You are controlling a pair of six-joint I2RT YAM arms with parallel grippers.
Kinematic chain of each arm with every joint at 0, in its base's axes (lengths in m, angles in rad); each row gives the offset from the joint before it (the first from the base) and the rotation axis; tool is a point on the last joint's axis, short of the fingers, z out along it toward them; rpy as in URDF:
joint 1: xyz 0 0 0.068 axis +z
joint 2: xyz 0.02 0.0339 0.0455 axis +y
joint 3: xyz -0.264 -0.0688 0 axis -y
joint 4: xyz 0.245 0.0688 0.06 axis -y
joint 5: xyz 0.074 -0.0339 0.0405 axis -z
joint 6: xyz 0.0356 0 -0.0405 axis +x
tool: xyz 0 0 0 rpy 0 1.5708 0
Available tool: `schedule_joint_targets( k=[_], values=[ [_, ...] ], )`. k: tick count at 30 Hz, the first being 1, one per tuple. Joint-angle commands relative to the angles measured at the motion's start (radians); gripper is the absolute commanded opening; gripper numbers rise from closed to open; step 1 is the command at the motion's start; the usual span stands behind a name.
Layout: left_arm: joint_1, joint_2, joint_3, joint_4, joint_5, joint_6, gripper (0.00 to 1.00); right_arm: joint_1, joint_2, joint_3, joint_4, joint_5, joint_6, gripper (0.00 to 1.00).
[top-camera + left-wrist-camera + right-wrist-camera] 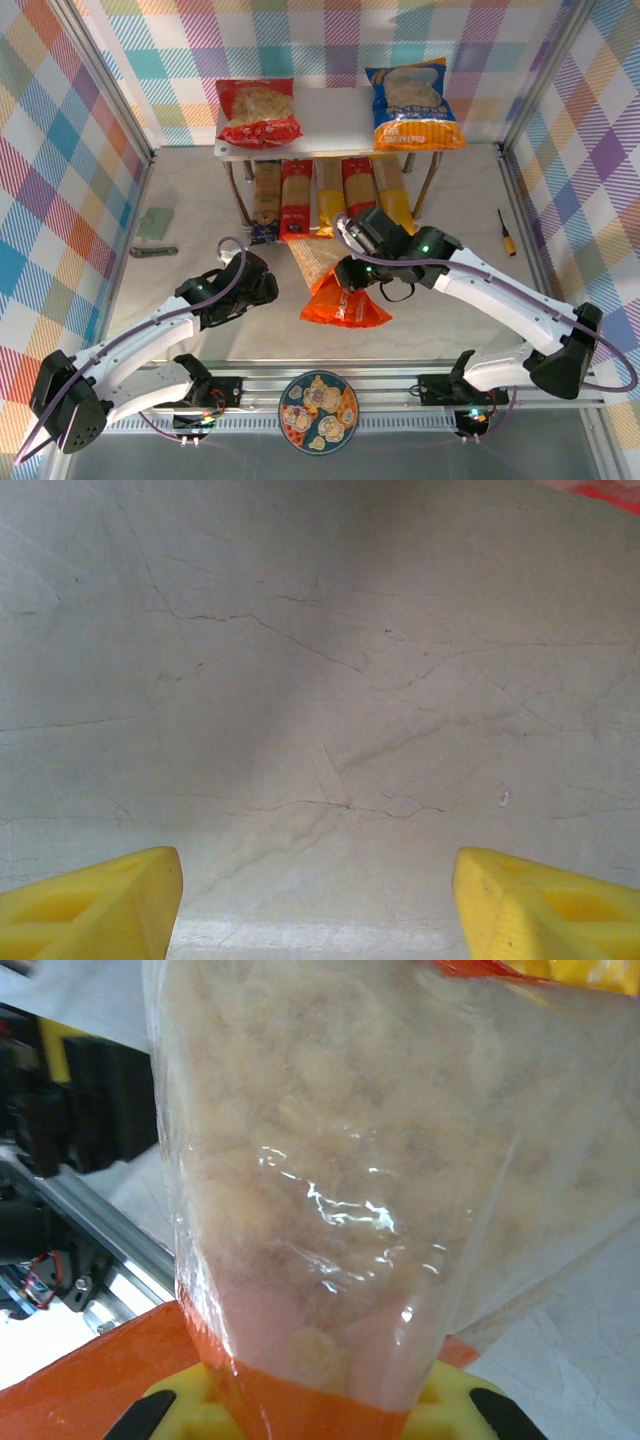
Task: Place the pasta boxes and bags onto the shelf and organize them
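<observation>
Over the table (180, 320), right gripper (343, 277) grips the orange bag (340, 308), likely due at the twelve-o'clock shelf (330, 112); left gripper (318, 905) hangs open.

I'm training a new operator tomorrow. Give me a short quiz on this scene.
1. True or false: the left pincer stands open over bare table.
2. Which does the right pincer grip? A the red bag, B the orange bag, C the blue bag.
3. How many bags lie on top of the shelf?
Key: 1 true. 2 B. 3 two, the red bag and the blue bag.
</observation>
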Motion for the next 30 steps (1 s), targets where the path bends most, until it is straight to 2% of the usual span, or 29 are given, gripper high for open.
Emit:
schedule_joint_targets(
  k=[1, 6, 13, 21, 30],
  values=[
    [0.011, -0.026, 0.03, -0.042, -0.008, 0.014, 0.72, 0.007, -0.061, 0.122, 0.036, 0.004, -0.073, 0.0],
    [0.013, -0.041, 0.049, -0.064, -0.013, 0.018, 0.72, 0.004, -0.086, 0.233, 0.092, 0.024, -0.123, 0.0],
    [0.013, -0.048, 0.075, -0.08, -0.012, 0.031, 0.72, -0.029, -0.039, 0.445, 0.158, 0.085, -0.234, 0.0],
    [0.015, -0.056, 0.096, -0.094, -0.015, 0.04, 0.72, -0.168, 0.101, 0.737, 0.193, 0.017, -0.299, 0.0],
    [0.022, -0.075, 0.103, -0.11, -0.023, 0.046, 0.73, -0.26, 0.319, 1.007, 0.252, 0.008, -0.347, 0.0]
  ],
)
